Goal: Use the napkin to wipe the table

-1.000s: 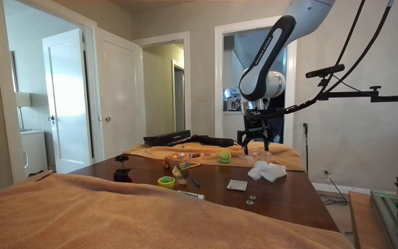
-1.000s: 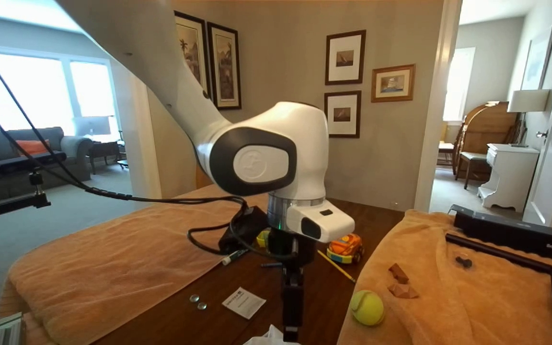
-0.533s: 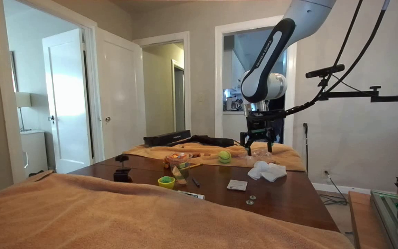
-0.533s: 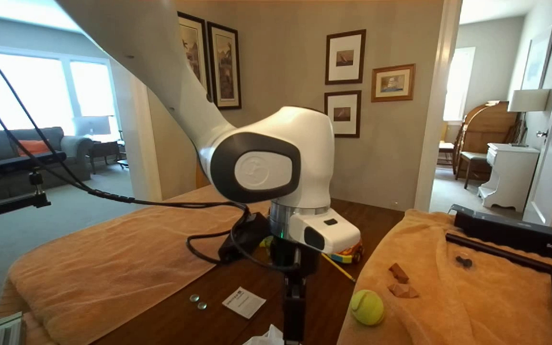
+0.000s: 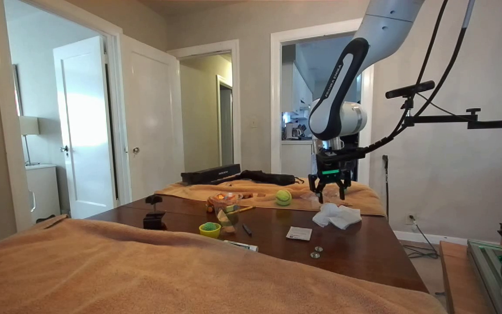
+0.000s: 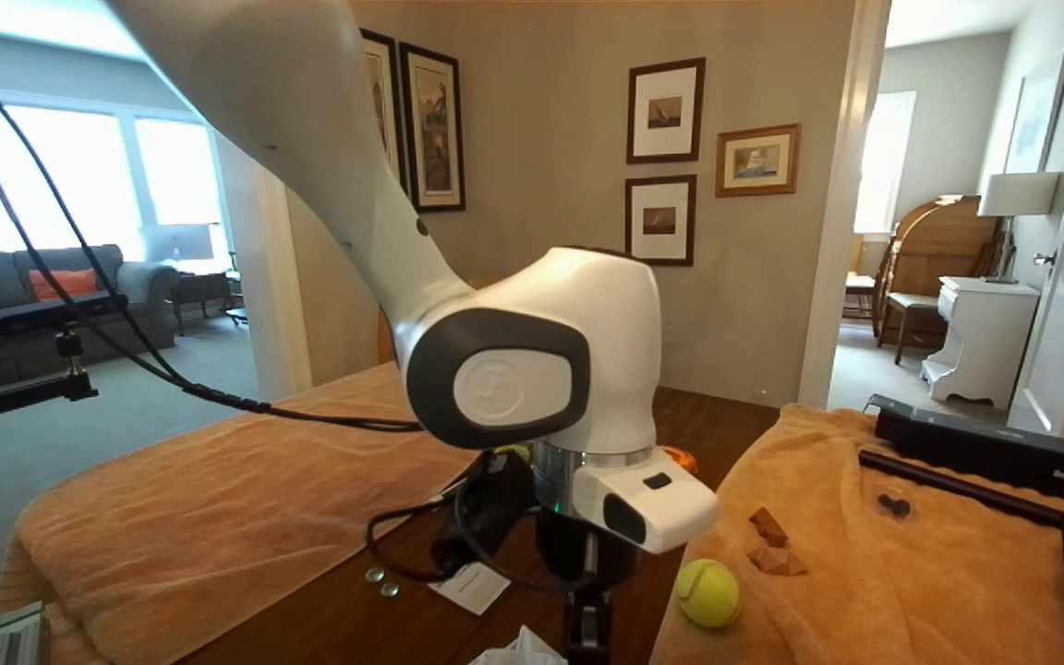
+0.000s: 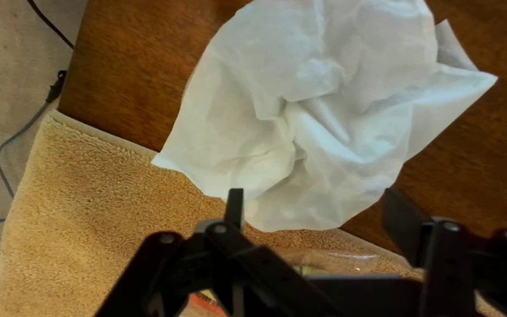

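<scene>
The napkin is white and crumpled. It lies on the dark brown glossy table, with one edge reaching the tan cloth. It fills much of the wrist view, and only its top shows at the bottom of an exterior view. My gripper points down, open and empty, above the napkin's cloth-side edge. In the wrist view its fingertips stand apart, with the napkin's near edge showing between and beyond them. In an exterior view the arm's wrist hides most of the gripper.
A tan cloth borders the napkin, with a clear plastic bag on it under the gripper. A tennis ball, a pale square packet, two glass beads and a yellow cup are nearby.
My gripper has moved down closer to the napkin and slightly right in an exterior view. It stays open. The napkin and the other objects have not moved.
</scene>
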Controlling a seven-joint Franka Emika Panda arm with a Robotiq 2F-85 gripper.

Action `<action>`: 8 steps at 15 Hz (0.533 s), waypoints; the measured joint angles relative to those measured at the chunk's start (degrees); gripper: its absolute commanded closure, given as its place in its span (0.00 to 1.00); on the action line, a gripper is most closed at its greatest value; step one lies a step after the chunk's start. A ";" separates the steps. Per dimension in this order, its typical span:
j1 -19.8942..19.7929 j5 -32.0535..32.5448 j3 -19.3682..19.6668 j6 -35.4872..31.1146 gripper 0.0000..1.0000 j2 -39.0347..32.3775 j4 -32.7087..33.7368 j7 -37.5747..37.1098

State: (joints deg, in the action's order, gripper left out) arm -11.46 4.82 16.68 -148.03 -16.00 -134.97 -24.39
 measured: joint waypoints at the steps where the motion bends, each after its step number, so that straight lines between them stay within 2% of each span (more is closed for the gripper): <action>1: -0.13 -0.60 -0.01 -1.20 0.56 -0.73 0.00 0.63; 7: -0.29 -4.22 -0.88 -3.25 0.98 -3.95 0.00 4.66; 8: -0.28 -4.40 -1.06 -3.25 1.00 -4.20 0.00 4.98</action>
State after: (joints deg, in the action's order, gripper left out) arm -11.73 0.42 15.62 -151.28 -20.20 -134.97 -19.41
